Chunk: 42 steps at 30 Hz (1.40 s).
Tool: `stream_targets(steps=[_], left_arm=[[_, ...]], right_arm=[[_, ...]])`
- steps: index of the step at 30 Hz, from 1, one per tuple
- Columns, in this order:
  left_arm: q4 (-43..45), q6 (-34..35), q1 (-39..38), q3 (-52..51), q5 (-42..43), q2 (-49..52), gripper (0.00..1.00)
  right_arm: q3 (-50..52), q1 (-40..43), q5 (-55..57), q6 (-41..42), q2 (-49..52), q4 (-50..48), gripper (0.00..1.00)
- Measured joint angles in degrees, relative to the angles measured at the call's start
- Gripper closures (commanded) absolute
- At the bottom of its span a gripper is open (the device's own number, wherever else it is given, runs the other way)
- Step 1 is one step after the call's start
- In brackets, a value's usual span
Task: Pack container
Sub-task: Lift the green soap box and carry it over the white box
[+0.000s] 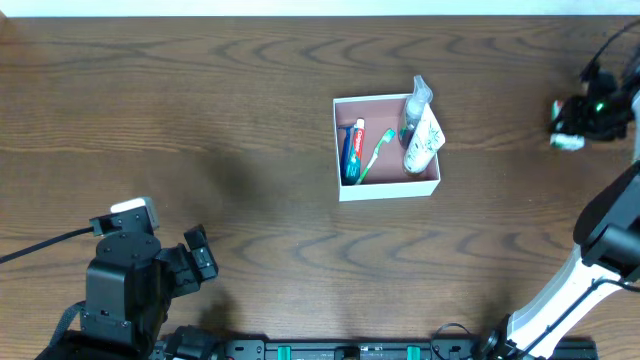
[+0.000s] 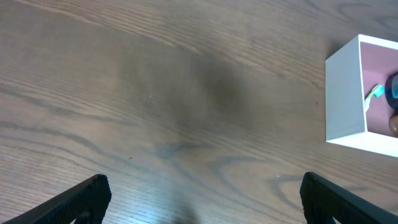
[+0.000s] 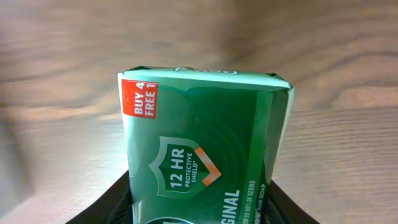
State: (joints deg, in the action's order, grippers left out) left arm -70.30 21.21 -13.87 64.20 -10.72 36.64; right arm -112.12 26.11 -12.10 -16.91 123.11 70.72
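Green soap box [image 3: 205, 155] ("12 HR PROTECTIVE SHIELD") gripped by right tool [image 3: 199, 214]; left tool [image 2: 205, 199] gapes.

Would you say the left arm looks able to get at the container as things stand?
Probably yes: the left gripper is open and empty, and nothing on the table stands between it and the container. Whether the arm stretches that far is not certain.
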Motion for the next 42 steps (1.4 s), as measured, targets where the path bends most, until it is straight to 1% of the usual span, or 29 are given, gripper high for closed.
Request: stream_targets(steps=[5, 9, 12, 16, 23, 27, 31, 34, 36, 42], left_arm=[[0.0, 0.0, 0.0, 0.0, 0.0, 0.0, 0.02], [0.0, 0.0, 0.0, 0.0, 0.0, 0.0, 0.02], [0.1, 0.0, 0.0, 0.0, 0.0, 0.0, 0.02], [0.1, 0.0, 0.0, 0.0, 0.0, 0.0, 0.02], [0.0, 0.0, 0.0, 0.0, 0.0, 0.0, 0.02], [0.1, 0.0, 0.0, 0.0, 0.0, 0.0, 0.02], [0.1, 0.0, 0.0, 0.0, 0.0, 0.0, 0.02], [0.0, 0.0, 0.0, 0.0, 0.0, 0.0, 0.02], [0.1, 0.0, 0.0, 0.0, 0.0, 0.0, 0.02], [0.1, 0.0, 0.0, 0.0, 0.0, 0.0, 0.02]], right_arm=[[-12.3, -1.8, -7.2, 0.3, 0.0, 11.5, 0.65], [-21.6, -6.4, -11.3, 0.5, -0.3, 18.4, 0.64], [-26.8, -11.1, -12.7, 0.8, -1.3, 21.3, 0.63], [-31.6, -18.2, -13.7, 2.8, -4.1, 21.9, 0.63], [-33.2, -31.9, -12.7, 8.2, -9.6, 21.4, 0.63], [-33.2, -40.0, -7.0, 13.6, -9.6, 19.3, 0.62], [-32.9, -46.8, 1.9, 19.5, -9.5, 18.6, 0.62], [-32.0, -51.1, 9.0, 24.5, -9.5, 18.1, 0.62], [-30.5, -52.9, 11.8, 26.7, -9.5, 16.7, 0.62], [-21.6, -56.7, 17.3, 32.0, -9.5, 11.5, 0.61]])
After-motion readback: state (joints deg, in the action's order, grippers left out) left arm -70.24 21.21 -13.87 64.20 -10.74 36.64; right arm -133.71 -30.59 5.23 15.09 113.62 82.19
